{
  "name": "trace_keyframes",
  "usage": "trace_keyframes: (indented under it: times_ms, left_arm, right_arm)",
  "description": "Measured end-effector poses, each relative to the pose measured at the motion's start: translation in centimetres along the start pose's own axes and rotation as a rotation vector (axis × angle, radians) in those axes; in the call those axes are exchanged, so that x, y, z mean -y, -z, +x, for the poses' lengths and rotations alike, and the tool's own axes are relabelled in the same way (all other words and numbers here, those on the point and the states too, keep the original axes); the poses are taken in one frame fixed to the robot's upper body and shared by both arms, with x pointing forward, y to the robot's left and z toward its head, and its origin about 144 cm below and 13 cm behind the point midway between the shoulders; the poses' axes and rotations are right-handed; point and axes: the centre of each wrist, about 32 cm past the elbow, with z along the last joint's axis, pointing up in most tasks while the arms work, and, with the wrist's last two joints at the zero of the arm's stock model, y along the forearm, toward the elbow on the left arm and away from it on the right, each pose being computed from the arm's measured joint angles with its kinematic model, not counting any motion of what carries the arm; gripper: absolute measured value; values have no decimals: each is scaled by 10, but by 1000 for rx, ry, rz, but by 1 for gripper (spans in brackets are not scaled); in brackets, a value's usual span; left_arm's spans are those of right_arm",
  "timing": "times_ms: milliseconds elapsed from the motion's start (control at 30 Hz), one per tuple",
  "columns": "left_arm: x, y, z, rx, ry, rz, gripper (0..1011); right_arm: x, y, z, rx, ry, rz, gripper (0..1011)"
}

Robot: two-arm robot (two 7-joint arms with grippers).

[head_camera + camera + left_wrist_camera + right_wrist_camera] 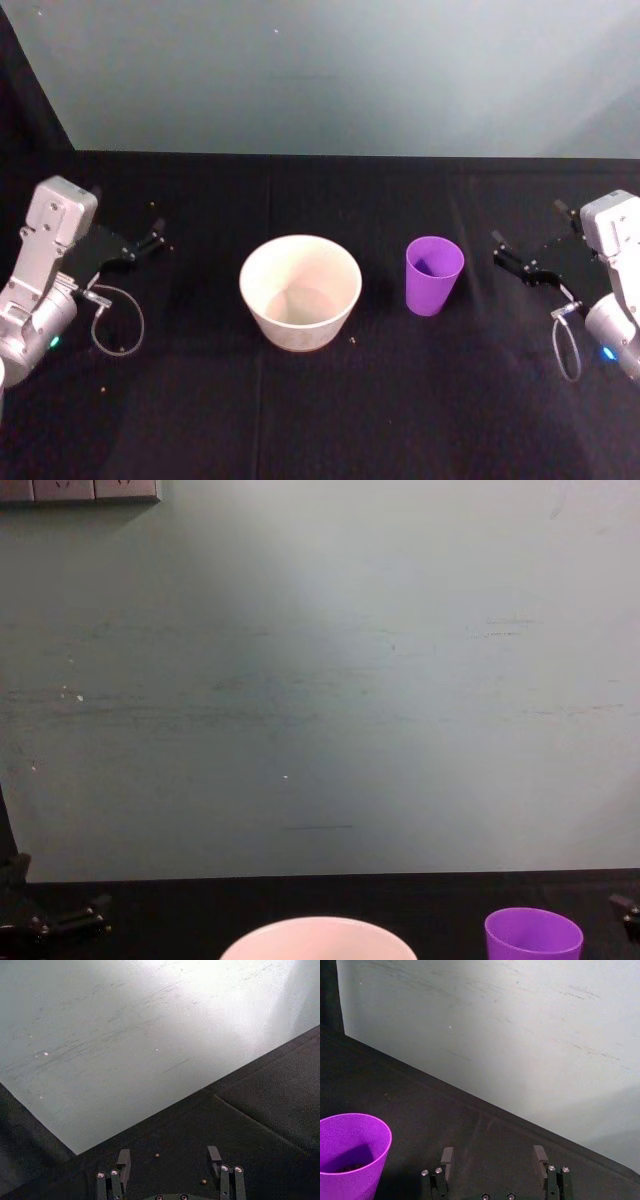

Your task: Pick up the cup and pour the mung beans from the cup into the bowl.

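Nearest the robot, the left gripper (169,1153) is held over the black table (200,420) at its left side, jaws spread wide with nothing between them; the right gripper (493,1152) sits likewise at the right side, jaws parted and empty; in the head view both arms run off the frame's edges; the chest view catches the left fingertips low in its left corner and a sliver of the right gripper at its right edge, too little to read the jaws there; two stray beans (203,1181) lie on the table by the left fingertips; the bowl (300,326) stands upright mid-table, its inside looking bare from the head view, while the chest view cuts it off just below the rim; the cup (432,290) stands upright to the right of the bowl, apart from it, between the bowl and the right gripper, touched by neither gripper; from above its inside is mere dark shadow, whereas the right wrist view looks past the rim to small dark mung beans (349,1166) on its floor, the cup's lower part lost below that frame; beyond the table's far edge rises a pale scuffed wall (320,680), with sockets (80,489) clipped by the chest view's top left corner
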Motion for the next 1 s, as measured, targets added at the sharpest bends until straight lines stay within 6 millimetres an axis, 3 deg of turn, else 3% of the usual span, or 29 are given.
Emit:
trace_keyframes:
  times_ms: [1000]
  left_arm:
    - [0, 0, 0, 0, 0, 0, 1000]
  right_arm:
    - [0, 0, 0, 0, 0, 0, 1003]
